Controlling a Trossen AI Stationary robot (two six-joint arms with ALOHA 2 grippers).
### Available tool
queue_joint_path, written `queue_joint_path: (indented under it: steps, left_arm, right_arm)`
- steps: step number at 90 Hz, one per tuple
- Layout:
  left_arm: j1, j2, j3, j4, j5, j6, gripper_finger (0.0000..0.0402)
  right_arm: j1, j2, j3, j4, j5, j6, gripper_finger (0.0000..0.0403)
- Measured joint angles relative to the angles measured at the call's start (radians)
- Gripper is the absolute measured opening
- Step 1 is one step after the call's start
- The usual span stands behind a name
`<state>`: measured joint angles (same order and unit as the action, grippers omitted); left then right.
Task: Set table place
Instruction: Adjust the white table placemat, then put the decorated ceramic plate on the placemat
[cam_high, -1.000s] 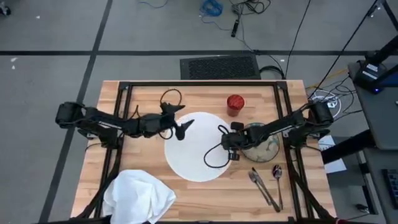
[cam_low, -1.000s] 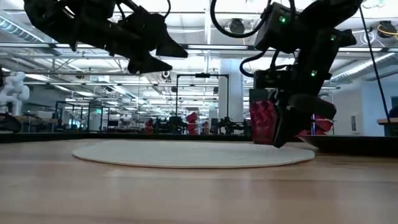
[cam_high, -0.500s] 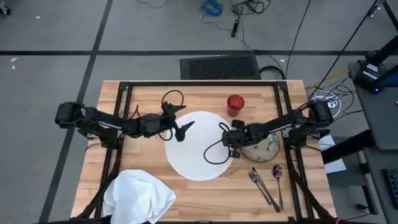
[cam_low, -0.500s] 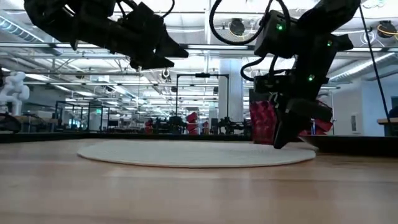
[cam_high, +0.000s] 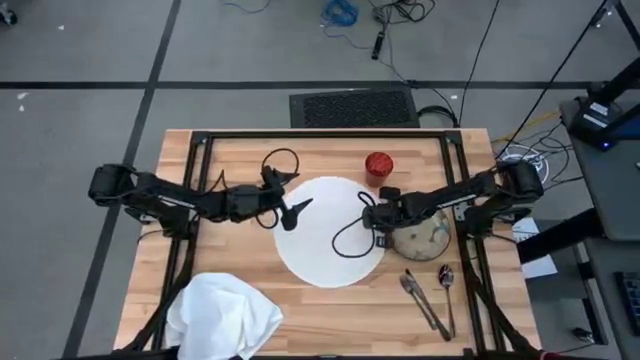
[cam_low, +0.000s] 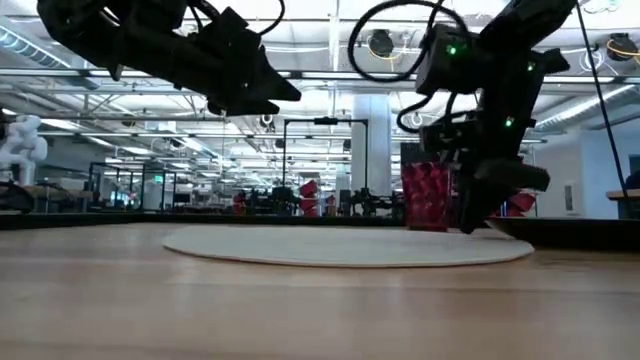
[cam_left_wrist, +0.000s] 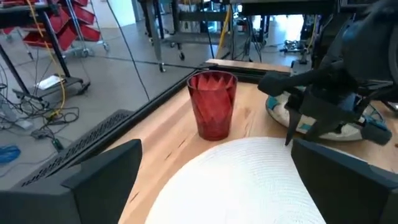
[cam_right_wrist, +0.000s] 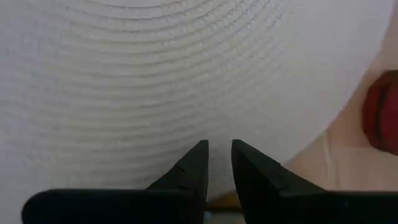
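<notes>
A: The right gripper (cam_high: 378, 228) is sitting at the right rim of the placemat (cam_high: 322, 240), fingers drawn almost together. It is probably nipping that rim, though the contact itself is hidden.

B: And the bowl (cam_high: 428, 236) is lying just beside it, right of the placemat, under the right arm. If the placemat is going further right, its edge is likely heading into the bowl and shoving it toward the table (cam_high: 230, 160) frame.

A: The thin pinch is worrying too. A rim hold that shallow is liable to slip, leaving the placemat skewed.

B: The cup (cam_high: 378, 166) is standing just beyond the placemat's far right edge. A swing of the wrist toward the far side is risking a knock there.

A: The left gripper (cam_high: 293, 210) is hanging spread wide and empty above the placemat's left edge, so it is not helping to steady anything.

B: The spoon (cam_high: 445, 280) and the other cutlery (cam_high: 422, 300) are lying near right, and the napkin (cam_high: 222, 315) is bunched near left, well apart from the placemat. Those look safe for now.
</notes>
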<state>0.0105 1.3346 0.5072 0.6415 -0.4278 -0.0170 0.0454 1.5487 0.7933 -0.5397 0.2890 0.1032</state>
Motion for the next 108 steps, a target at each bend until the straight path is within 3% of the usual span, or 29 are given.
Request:
queue_joint_path:
  steps: [13, 38, 60, 71, 89, 108]
  left_arm:
    - [0.0, 0.0, 0.0, 0.001, 0.0, 0.0, 0.04]
    - [0.0, 0.0, 0.0, 0.006, 0.0, -0.001, 0.04]
    - [-0.018, 0.0, 0.0, 0.006, 0.03, -0.002, 0.04]
    - [-0.02, 0.0, 0.0, 0.005, 0.031, -0.002, 0.04]
    - [-0.021, 0.0, 0.0, -0.001, 0.031, -0.002, 0.04]
    - [-0.021, 0.0, 0.0, 0.003, 0.031, -0.002, 0.04]
  right_arm:
    - [0.016, -0.106, 0.0, -0.034, 0.001, -0.01, 0.0059]
    - [-0.062, -0.299, 0.0, -0.34, 0.095, 0.113, 0.0059]
    - [-0.258, -0.353, 0.002, -0.327, -0.102, 0.043, 0.0059]
    - [-0.287, -0.346, 0.002, -0.304, -0.201, 0.015, 0.0059]
    - [-0.185, -0.343, 0.002, -0.299, -0.338, 0.226, 0.0059]
    - [0.05, -0.309, 0.002, -0.262, -0.335, 0.434, 0.0059]
